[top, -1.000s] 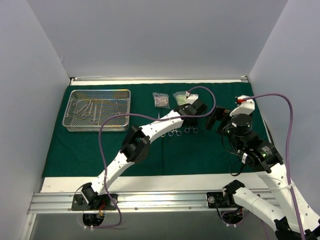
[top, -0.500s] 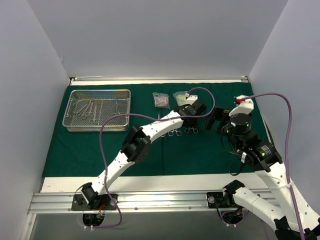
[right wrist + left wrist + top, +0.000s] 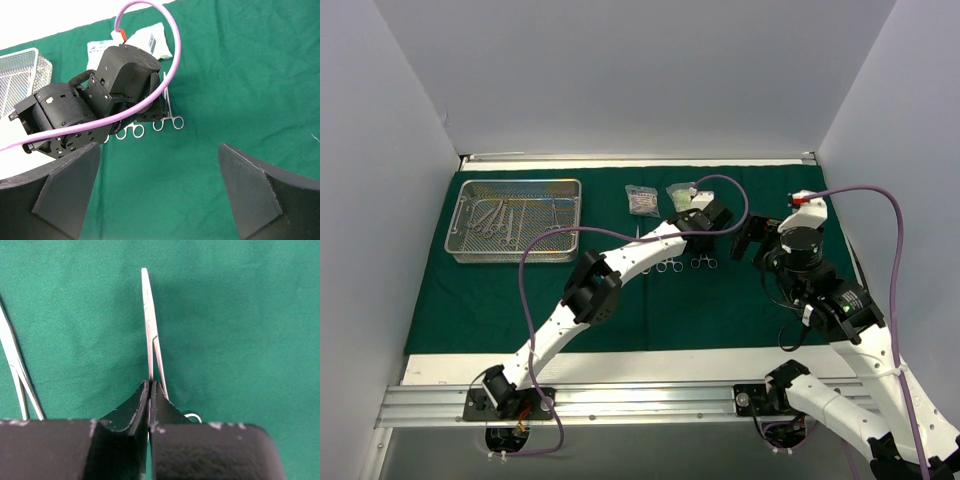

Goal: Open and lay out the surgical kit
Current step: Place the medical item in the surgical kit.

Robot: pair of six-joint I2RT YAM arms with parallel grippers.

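bottom of the top view: both arms reach up the frame from their bases over the dark green cloth [image 3: 720, 310]. right gripper [image 3: 160, 190] hangs right of centre, fingers [image 3: 70, 185] spread as wide as they go, nothing between them, only bare cloth below. centre frame now, the left gripper [image 3: 150, 390] is down low on the cloth. in its wrist view the two black tips are pressed almost together and the thin steel shank of a clamp [image 3: 148, 310] runs straight into the seam between them, so it is nipped shut on that clamp, whose tip points to the top of the frame and lies flat on the cloth. a second clamp [image 3: 15, 370] lies just beside it, at the left edge of that view, apart from the fingers. further up the top view, two small clear pouches [image 3: 642, 200] sit side by side, just above the left gripper. upper left, the wire-mesh tray [image 3: 515, 184] rests on the cloth with more clamps [image 3: 492, 218] lying inside it.
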